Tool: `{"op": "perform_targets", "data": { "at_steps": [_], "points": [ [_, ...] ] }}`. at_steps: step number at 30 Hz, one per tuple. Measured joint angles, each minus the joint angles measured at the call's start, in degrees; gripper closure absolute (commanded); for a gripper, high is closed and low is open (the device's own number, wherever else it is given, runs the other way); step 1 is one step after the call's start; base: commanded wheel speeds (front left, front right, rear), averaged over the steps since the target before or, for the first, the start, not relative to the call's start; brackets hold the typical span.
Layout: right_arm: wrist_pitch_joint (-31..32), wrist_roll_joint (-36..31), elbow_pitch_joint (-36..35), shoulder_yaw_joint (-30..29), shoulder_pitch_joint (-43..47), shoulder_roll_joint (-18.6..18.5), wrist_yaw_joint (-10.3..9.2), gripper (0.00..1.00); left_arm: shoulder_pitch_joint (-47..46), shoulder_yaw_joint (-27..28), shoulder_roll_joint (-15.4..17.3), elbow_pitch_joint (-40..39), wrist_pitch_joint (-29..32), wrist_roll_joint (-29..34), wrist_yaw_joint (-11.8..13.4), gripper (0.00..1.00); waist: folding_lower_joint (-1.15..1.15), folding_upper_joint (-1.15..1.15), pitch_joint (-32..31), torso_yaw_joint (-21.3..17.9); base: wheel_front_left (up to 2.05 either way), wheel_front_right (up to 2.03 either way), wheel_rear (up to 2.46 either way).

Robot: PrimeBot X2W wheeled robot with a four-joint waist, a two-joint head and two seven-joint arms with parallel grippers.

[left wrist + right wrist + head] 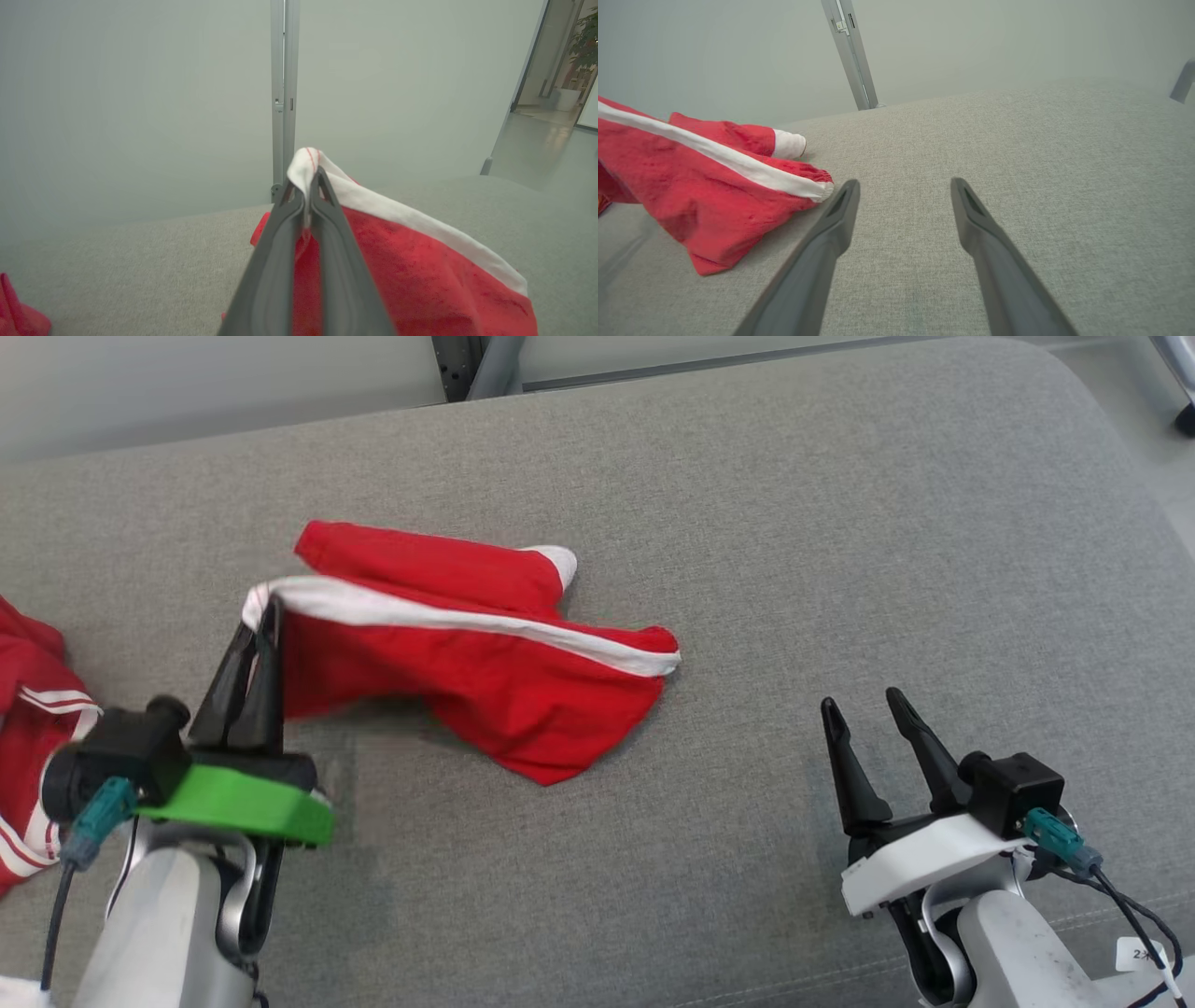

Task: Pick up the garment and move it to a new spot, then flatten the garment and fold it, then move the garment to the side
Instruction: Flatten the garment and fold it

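Note:
The garment [485, 658] is red with a white band and lies crumpled on the grey cushioned surface [840, 569], left of centre. My left gripper [266, 616] is shut on its white-banded left end, which is lifted off the surface. In the left wrist view the fingers [280, 261] pinch the white hem of the garment [420, 266]. My right gripper [864, 709] stands open over bare fabric at the lower right, apart from the garment. The right wrist view shows the garment [705, 186] to the left of my open right gripper [903, 186].
Another red garment with white stripes [28, 747] lies at the left edge, close to my left arm. A pale wall and a metal post [282, 93] stand behind the surface. The surface's rounded far-right corner [1074, 392] drops to the floor.

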Motion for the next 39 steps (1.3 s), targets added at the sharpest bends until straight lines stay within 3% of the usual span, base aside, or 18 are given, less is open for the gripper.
{"op": "perform_targets", "data": {
  "at_steps": [1,2,3,4,5,10,14,18,27,32,39],
  "points": [
    [0.00,0.01,-0.04,0.01,-0.01,0.07,0.00,0.00,1.03,0.54,0.20,1.91,0.01,-0.13,0.00,1.00,0.00,0.00,0.14,-0.07,0.00,0.00,0.00],
    [0.00,0.01,-0.03,-0.15,0.01,0.08,0.00,0.00,1.95,1.30,0.18,3.93,0.01,-0.52,-0.01,0.84,0.00,0.00,0.27,-0.10,0.00,0.00,0.00],
    [0.00,0.01,0.00,-0.30,0.03,0.02,0.00,0.00,2.83,2.37,-0.04,6.54,0.01,-0.67,-0.01,0.56,0.00,0.00,0.34,-0.08,0.00,0.00,0.00],
    [0.00,0.03,0.03,-0.49,0.06,-0.10,0.00,0.00,3.81,3.31,-0.25,9.10,0.02,-0.46,-0.01,0.07,0.00,0.00,0.36,-0.02,0.00,0.00,0.00],
    [0.00,0.05,0.09,-0.56,0.09,-0.23,0.00,0.00,4.86,4.52,-0.62,11.24,0.03,-0.41,0.00,0.00,0.00,0.00,0.35,0.04,0.00,0.00,0.00],
    [0.00,0.08,0.19,-1.18,0.22,-0.80,0.00,0.00,7.48,10.13,-3.13,16.99,0.03,0.80,0.83,0.00,0.00,0.00,-0.22,0.47,0.00,0.00,0.00],
    [0.00,0.08,0.19,-0.87,0.38,-0.97,0.00,0.00,8.47,13.32,-4.60,15.74,0.03,2.55,0.85,0.00,0.00,0.00,-0.67,1.36,0.00,0.00,0.00],
    [-0.01,0.21,0.70,0.44,0.29,-1.75,0.00,0.00,9.23,14.85,-8.06,12.26,0.02,5.06,0.70,0.00,0.00,0.00,-1.12,3.45,0.00,0.00,0.00],
    [0.00,3.36,8.13,4.24,-7.13,-3.11,0.00,0.00,9.15,8.24,-10.72,8.01,0.00,6.53,0.02,0.00,0.00,0.00,-0.80,10.33,0.00,0.00,0.00],
    [0.00,6.76,16.17,5.48,-10.19,-4.07,0.00,0.00,9.15,2.42,-10.87,6.93,0.00,2.49,0.01,0.00,0.00,0.00,-0.12,14.68,0.00,0.00,0.00],
    [0.00,10.50,21.25,9.23,-13.41,-5.79,0.00,0.00,9.80,2.00,-10.84,5.98,0.00,1.63,0.01,0.00,0.00,0.00,0.79,20.29,0.00,0.00,0.00]
  ]
}}
